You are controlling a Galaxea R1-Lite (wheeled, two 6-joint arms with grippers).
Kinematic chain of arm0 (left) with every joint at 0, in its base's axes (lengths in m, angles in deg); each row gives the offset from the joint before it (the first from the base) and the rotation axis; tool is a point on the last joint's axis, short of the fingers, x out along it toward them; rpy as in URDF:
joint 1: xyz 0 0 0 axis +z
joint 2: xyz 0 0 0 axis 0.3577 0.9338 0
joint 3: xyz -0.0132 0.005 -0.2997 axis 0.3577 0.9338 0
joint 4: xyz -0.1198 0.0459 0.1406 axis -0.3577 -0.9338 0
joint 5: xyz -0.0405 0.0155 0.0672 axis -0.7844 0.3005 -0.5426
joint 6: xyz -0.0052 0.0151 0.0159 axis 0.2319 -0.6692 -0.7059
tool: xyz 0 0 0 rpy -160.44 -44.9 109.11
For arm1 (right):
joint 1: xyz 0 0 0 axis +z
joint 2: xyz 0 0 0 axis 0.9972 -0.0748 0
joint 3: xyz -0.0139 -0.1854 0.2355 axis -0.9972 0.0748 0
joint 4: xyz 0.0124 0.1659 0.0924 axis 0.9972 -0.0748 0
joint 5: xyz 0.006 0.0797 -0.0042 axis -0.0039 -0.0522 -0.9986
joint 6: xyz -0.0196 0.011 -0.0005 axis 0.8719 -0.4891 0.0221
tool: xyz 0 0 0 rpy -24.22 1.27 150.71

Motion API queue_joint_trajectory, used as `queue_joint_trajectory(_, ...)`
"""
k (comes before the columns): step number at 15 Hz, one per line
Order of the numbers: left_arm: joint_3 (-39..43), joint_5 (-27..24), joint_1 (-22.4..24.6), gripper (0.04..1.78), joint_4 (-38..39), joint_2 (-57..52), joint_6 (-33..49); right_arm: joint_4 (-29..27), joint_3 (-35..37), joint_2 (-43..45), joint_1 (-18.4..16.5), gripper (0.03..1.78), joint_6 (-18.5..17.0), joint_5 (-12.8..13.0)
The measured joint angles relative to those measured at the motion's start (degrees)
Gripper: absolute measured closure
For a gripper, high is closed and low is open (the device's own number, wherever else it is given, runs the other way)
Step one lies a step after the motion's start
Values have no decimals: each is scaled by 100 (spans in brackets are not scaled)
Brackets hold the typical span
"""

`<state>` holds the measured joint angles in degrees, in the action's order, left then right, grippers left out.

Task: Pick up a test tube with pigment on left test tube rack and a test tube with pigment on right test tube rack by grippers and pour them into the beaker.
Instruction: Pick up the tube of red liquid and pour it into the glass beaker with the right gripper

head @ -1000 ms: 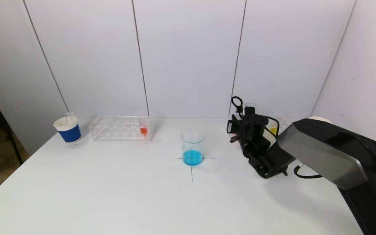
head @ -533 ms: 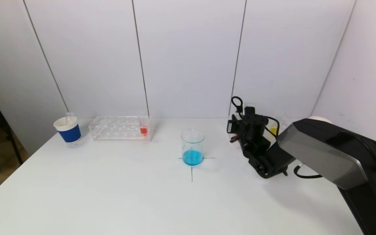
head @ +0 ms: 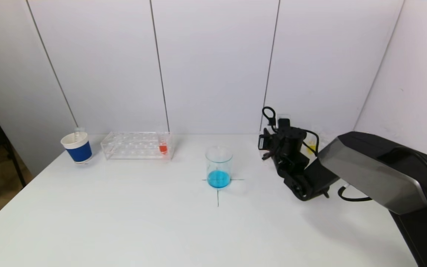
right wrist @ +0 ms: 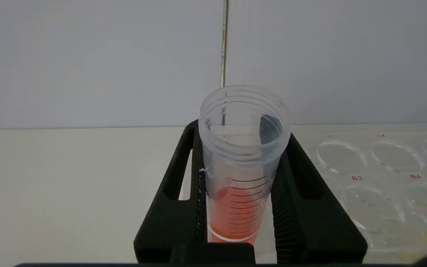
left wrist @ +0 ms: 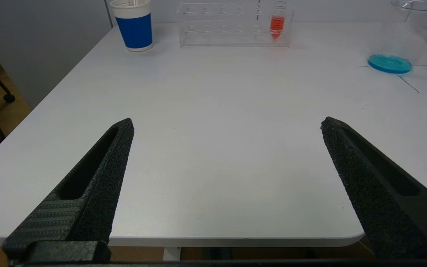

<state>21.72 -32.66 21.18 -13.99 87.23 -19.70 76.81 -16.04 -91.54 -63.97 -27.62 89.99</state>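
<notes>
Right gripper (right wrist: 237,207) raised slightly, clamping upright red tube (right wrist: 241,163).

Even, diffuse overhead light is seen throughout; no hard glare is recorded on the white tabletop (head: 124,222). Soft, faint shadows are cast beside the beaker (head: 219,167) and under the right arm. The head view is slightly soft, with straight wall seams splayed toward the edges. The test tube (right wrist: 241,163) is rendered sharply in the right wrist view.
</notes>
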Motion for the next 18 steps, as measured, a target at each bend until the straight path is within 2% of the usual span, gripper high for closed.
queue_joint_trajectory(5,0,5,2,6,-2,0,0,-289,121,577,-37,127,261,-26)
queue_joint_trajectory(10,0,5,2,6,-2,0,2,-1051,0,1362,-61,127,379,-72)
queue_joint_trajectory(14,0,5,2,6,-2,0,2,-2247,-599,1976,-105,127,396,-406)
queue_joint_trajectory(18,0,6,5,6,0,0,0,-3774,-1514,2393,-117,127,407,-789)
